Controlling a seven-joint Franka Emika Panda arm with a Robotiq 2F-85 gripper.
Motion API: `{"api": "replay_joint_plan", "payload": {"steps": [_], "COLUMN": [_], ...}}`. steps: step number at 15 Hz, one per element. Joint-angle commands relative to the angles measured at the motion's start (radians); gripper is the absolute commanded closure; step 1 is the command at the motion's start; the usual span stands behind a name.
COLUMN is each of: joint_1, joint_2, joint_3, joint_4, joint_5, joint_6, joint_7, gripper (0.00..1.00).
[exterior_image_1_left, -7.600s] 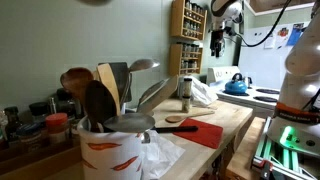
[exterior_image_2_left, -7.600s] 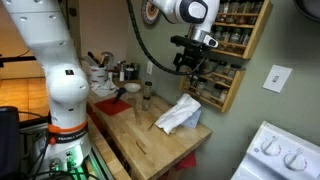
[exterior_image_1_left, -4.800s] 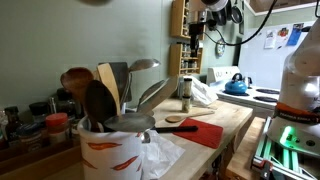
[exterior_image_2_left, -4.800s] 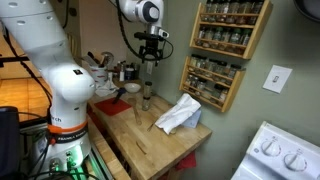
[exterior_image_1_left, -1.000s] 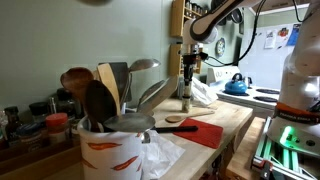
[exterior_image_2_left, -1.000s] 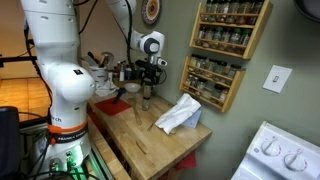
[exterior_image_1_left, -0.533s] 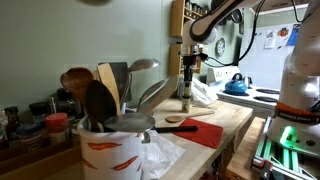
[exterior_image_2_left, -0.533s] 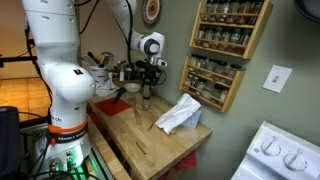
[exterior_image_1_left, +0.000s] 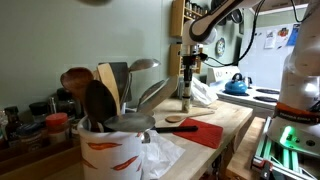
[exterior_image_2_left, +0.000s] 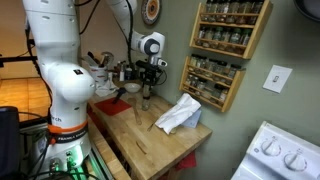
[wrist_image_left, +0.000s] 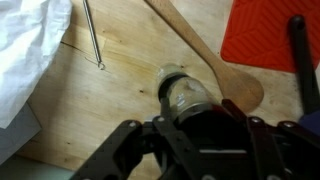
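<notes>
A small glass jar with a dark lid stands upright on another glass jar on the wooden counter. My gripper is lowered over it, one dark finger on each side and against the glass. The fingers press on the jar. In both exterior views the gripper points straight down onto the jar. A wooden spoon lies just beyond the jar.
A red mat with a black handle lies beside the spoon. A white cloth and a thin metal rod lie on the other side. A utensil crock, a spice rack and a stove stand around.
The arm has come across and down over the jar. The fingers have drawn in towards the jar's sides.
</notes>
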Motion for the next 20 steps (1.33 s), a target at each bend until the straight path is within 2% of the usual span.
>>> {"api": "replay_joint_plan", "payload": {"steps": [1,7,12,20], "joint_1": [-0.007,0.002,0.01,0.038], "joint_2": [-0.015,-0.077,0.025,0.2], "joint_3": [-0.006,0.018,0.056,0.092], "joint_4": [0.014,0.133,0.223,0.246], "joint_5": [0.004,-0.073,-0.152,-0.202], "joint_6": [-0.002,-0.064,-0.02,0.07], "joint_7": [-0.024,0.005,0.044,0.078], "gripper": [0.72,0.72,0.72,0.72]}}
